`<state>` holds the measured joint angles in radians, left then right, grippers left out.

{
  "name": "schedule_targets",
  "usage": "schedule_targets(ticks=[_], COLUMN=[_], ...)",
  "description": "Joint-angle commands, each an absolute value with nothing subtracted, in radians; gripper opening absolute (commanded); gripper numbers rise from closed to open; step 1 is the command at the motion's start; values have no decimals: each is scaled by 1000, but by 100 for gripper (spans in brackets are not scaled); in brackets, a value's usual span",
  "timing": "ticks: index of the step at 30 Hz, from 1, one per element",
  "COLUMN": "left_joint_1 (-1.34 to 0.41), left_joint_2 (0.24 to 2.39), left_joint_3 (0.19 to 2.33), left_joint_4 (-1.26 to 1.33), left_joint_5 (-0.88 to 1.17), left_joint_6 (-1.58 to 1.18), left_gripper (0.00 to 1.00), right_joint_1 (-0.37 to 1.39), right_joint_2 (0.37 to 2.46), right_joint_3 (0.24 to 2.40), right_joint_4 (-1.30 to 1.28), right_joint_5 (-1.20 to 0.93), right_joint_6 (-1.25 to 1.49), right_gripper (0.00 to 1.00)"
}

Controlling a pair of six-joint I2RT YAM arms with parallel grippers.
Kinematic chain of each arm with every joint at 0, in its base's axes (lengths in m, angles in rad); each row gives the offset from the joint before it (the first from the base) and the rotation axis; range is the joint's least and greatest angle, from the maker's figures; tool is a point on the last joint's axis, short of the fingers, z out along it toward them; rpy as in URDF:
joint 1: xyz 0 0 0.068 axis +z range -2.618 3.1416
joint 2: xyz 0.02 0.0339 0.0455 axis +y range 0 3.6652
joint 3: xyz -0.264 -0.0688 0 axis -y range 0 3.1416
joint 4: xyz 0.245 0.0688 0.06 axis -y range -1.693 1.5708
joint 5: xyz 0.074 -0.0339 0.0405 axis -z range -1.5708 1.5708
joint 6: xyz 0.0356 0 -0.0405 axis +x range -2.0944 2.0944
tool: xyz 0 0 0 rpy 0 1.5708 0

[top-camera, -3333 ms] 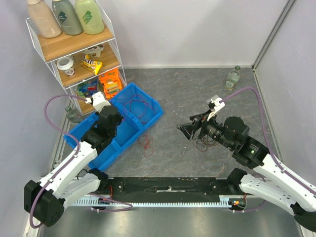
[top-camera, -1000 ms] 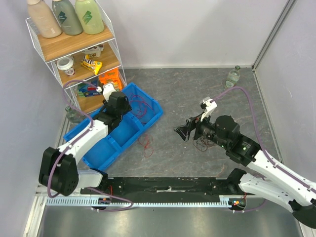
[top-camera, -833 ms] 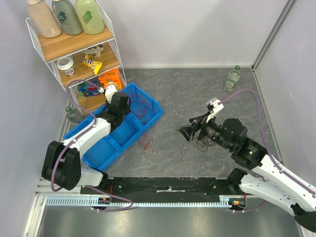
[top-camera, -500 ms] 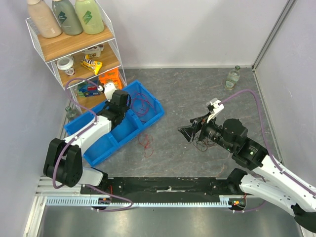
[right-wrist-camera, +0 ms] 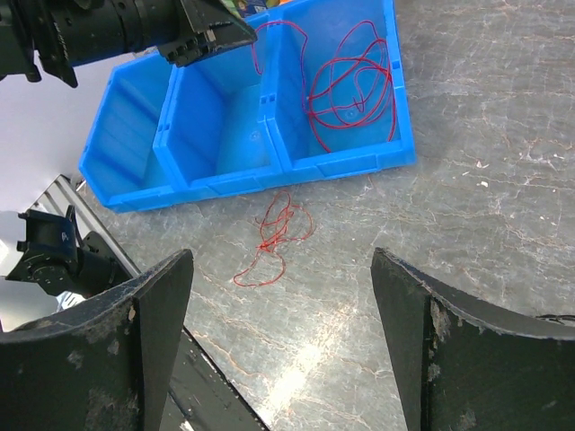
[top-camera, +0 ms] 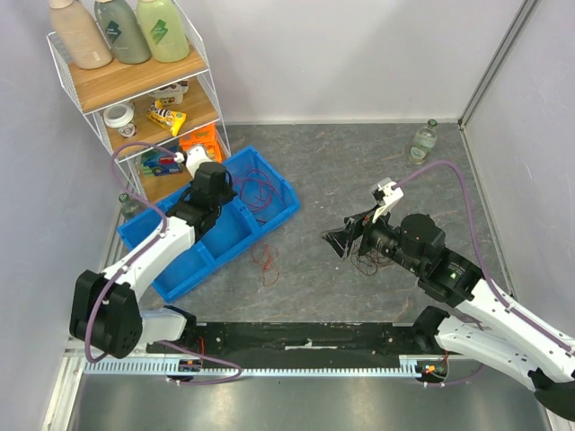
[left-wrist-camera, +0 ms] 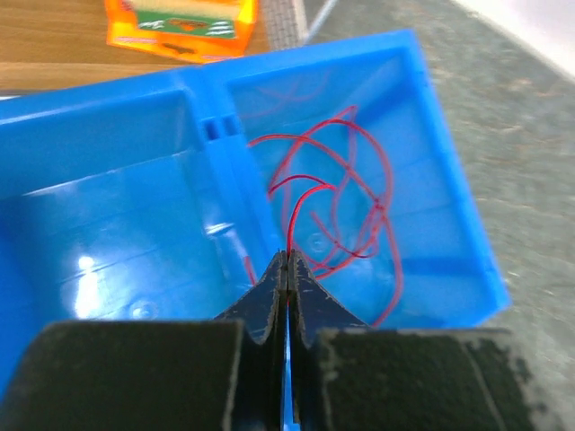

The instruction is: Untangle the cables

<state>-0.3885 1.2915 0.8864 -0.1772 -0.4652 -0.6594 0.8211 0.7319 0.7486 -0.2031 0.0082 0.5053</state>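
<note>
Left tool (left-wrist-camera: 287,258) closed, red cable (left-wrist-camera: 375,211) at tips

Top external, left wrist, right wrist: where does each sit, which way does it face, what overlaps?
Top external: above and behind the bases, looking down; both arms show, left gripper at the blue bin, right gripper open mid-table.
Left wrist: looks past its shut jaws, pinching a red cable, into the bin's end compartment.
Right wrist: faces across the table toward the bin, between its open jaws.
Shared: all see bin and red cable.
</note>
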Motion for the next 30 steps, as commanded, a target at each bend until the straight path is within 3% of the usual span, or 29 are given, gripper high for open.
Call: schedule_targets(ticks=[1, 8, 10, 13, 15, 17, 19, 23, 30], left_joint_1=[-390, -390, -391, -391, -393, -391, -391, -394, -393], left_joint_2=[1267, 1474, 1514, 1447, 1320, 1197, 1084, 857, 635], left_joint_3=[904, 1092, 1120, 1063, 955, 869, 803, 658, 571], left_joint_4=[-3, -141, -191, -180, -77, -46, -57, -84, -241], left_joint_5=[-255, -215, -212, -170, -132, -126, -79, 63, 164], left_joint_6=[-617, -656, -663, -657, -634, -627, -620, -618, -604], left_gripper=[2, 2, 7, 38, 67, 77, 79, 75, 80], right_joint_1=[822, 822, 822, 822, 822, 822, 822, 828, 969], right_joint_2=[726, 710, 696, 681, 683, 699, 732, 886, 1375], right_joint_3=[762, 759, 755, 750, 744, 732, 703, 582, 578], right_joint_4=[-173, -181, -187, -199, -206, -209, -199, 74, 388], right_joint_5=[20, 14, 21, 29, 31, 35, 26, -159, -210], right_joint_6=[509, 522, 525, 525, 522, 519, 526, 630, 726], right_gripper=[88, 88, 88, 88, 88, 88, 88, 83, 75])
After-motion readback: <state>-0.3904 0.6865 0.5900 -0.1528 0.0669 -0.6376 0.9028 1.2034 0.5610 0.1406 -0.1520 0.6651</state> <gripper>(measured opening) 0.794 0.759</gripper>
